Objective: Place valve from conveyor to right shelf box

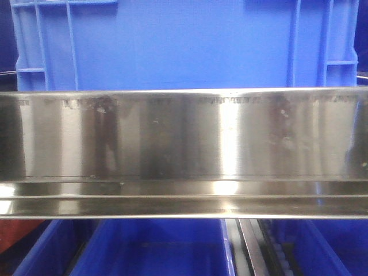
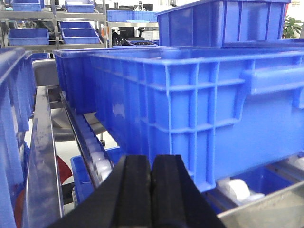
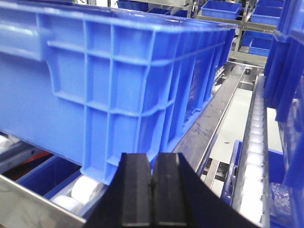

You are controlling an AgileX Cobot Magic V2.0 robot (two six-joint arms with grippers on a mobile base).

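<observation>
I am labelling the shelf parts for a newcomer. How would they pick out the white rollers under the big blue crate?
Start at the big blue crate filling the right wrist view. Look beneath its bottom corner, just above the steel rail: the white rollers sit there. They are the round, white parts among blue plastic and grey metal.

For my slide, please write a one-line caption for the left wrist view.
Left gripper, black jaws shut and empty, faces a ribbed blue plastic crate resting on white rollers.
</observation>
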